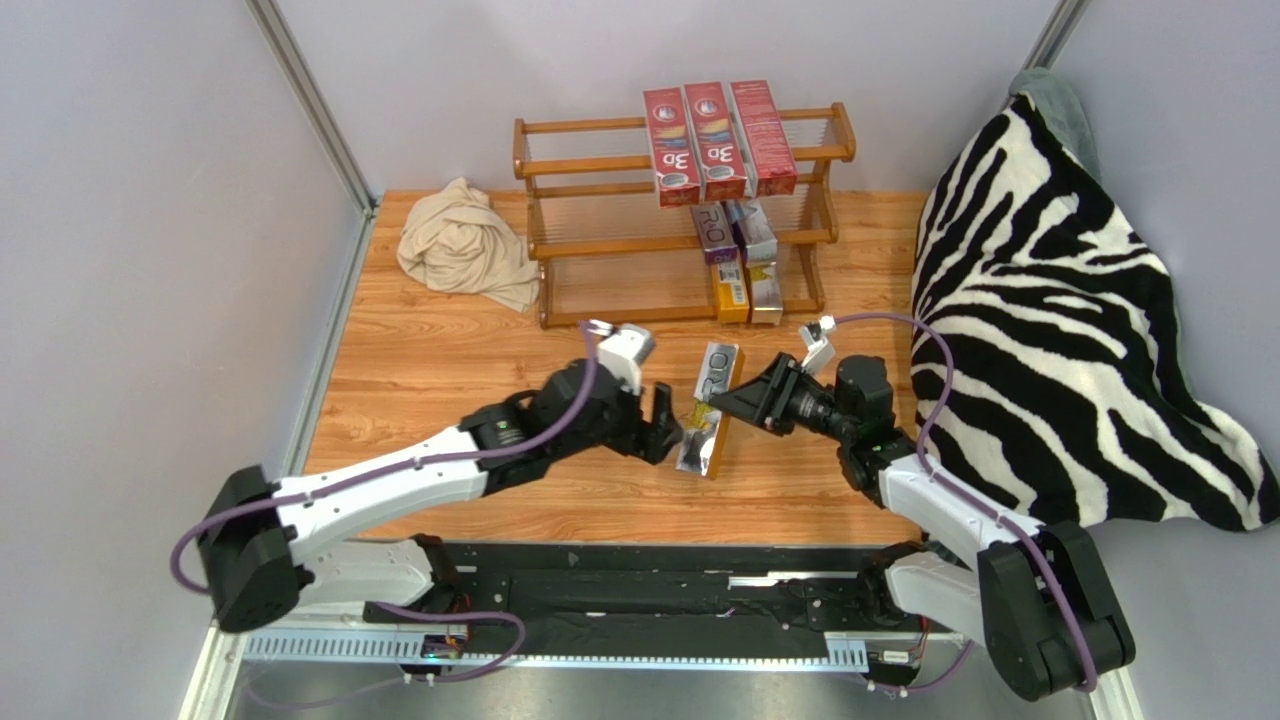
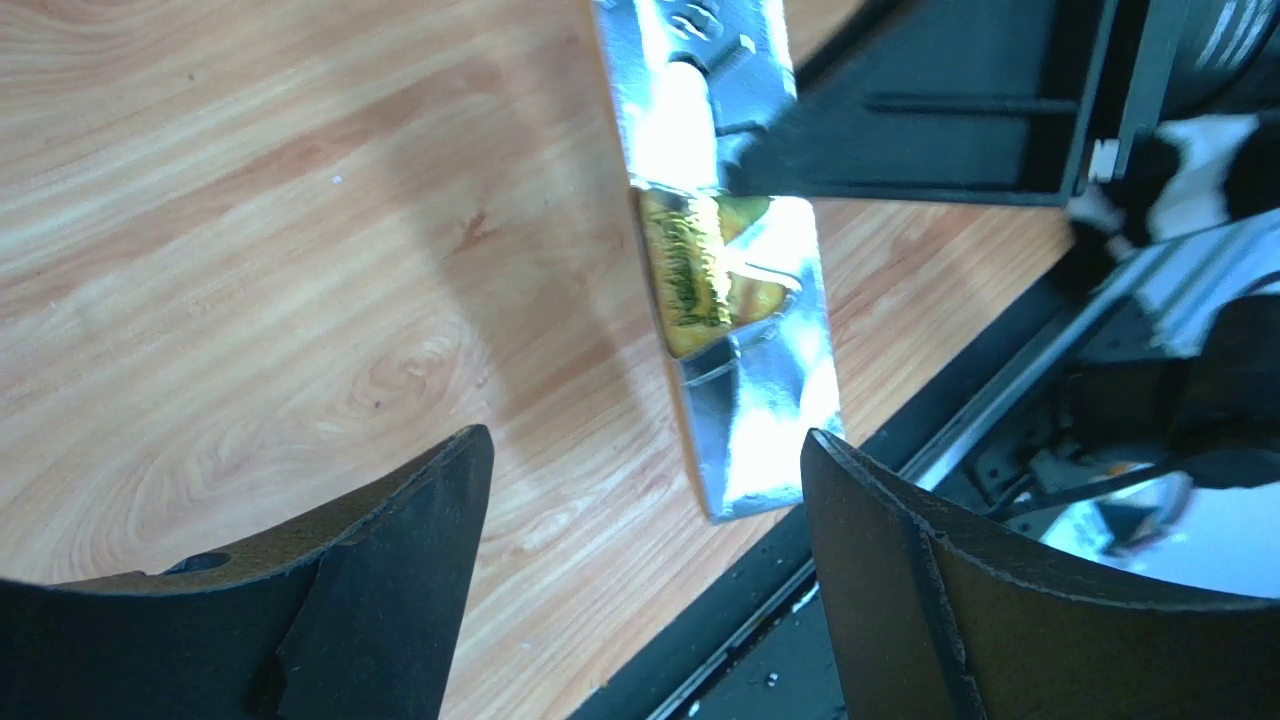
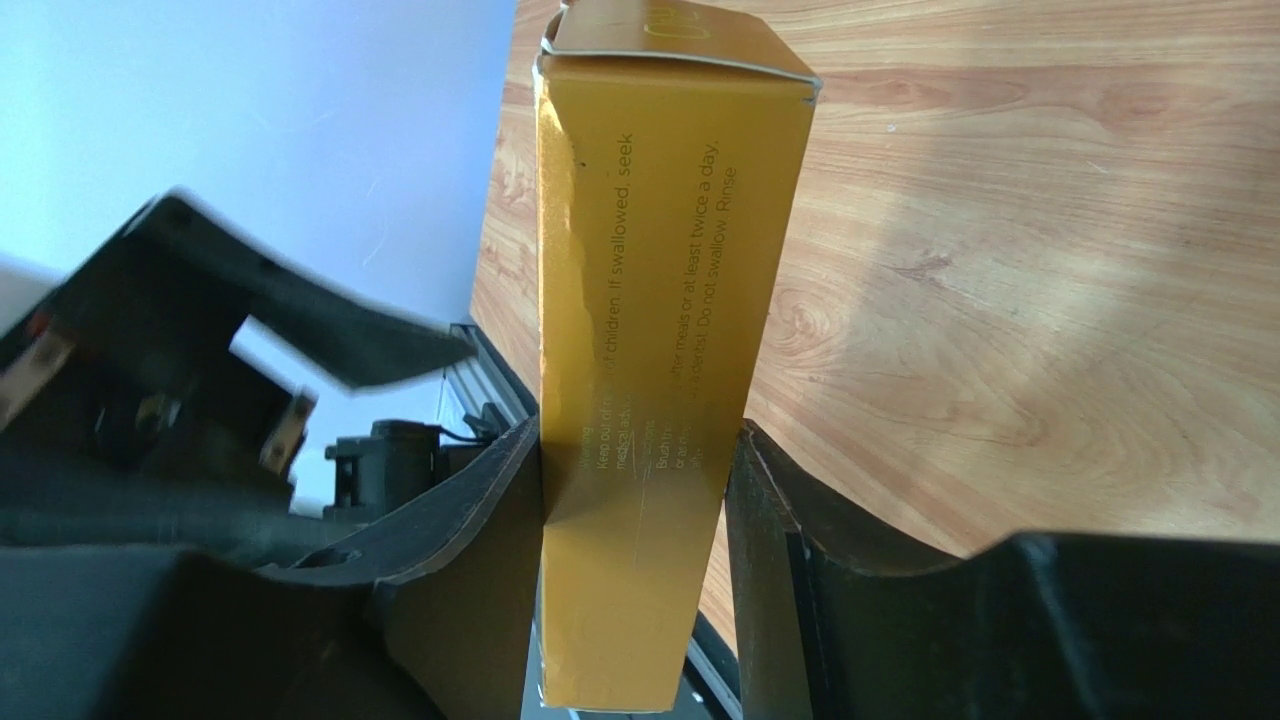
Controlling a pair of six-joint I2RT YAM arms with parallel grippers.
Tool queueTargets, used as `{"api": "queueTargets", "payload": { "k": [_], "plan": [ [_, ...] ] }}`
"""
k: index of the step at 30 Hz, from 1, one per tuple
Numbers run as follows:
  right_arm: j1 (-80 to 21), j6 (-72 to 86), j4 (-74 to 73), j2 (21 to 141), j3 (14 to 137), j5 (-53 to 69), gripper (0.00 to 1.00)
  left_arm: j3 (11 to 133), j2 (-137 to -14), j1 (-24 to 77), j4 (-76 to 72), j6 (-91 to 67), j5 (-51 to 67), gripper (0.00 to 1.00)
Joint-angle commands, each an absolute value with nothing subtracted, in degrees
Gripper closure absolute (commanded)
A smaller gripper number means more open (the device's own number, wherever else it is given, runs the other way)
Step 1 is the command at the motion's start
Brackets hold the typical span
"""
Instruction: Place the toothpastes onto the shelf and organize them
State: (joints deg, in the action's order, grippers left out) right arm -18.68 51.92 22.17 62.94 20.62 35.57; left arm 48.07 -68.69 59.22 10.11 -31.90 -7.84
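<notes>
1. Wood-grain desk [image 1: 421,375] between grey walls; both my arms reach out from its near edge
2. My left fingers [image 1: 661,420] stand spread and grip nothing, just beside the near end of a silver toothpaste carton [image 1: 703,443]
3. My right fingers [image 1: 736,402] are clamped on that carton about mid-length, one on each side; it points towards the shelf [image 1: 601,165], in front of it and well apart from it, and I cannot tell whether it touches the desk
4. On the shelf's lowest tier an orange carton [image 1: 732,293] sits beside a silver one [image 1: 766,293]; on the middle tier are silver-purple cartons [image 1: 733,233]; three red cartons [image 1: 718,140] lie side by side on top
5. A beige cloth [image 1: 466,240] lies left of the shelf, and a zebra blanket [image 1: 1052,330] is heaped on the right
</notes>
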Motion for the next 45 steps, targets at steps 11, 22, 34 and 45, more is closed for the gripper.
{"api": "queueTargets", "payload": {
  "k": [11,22,34,45],
  "plan": [
    [-18.63,49.48,32.52,59.33,25.75,53.33,0.74,33.84,-60.81,40.43,-23.44,-40.77,37.25,0.15],
    [-21.44,48.52,31.12,57.48,28.56,60.47,0.73,36.21,-70.83,40.17,-34.54,-48.25,38.41,0.17],
    [-24.96,44.03,26.11,58.62,30.23,61.61,0.73,36.04,-74.36,40.17,-47.18,-53.96,39.99,0.29],
    [-25.4,40.17,21.1,58.36,30.85,62.93,0.73,31.73,-71.81,38.94,-56.6,-57.22,38.15,0.3]
  ]
}}
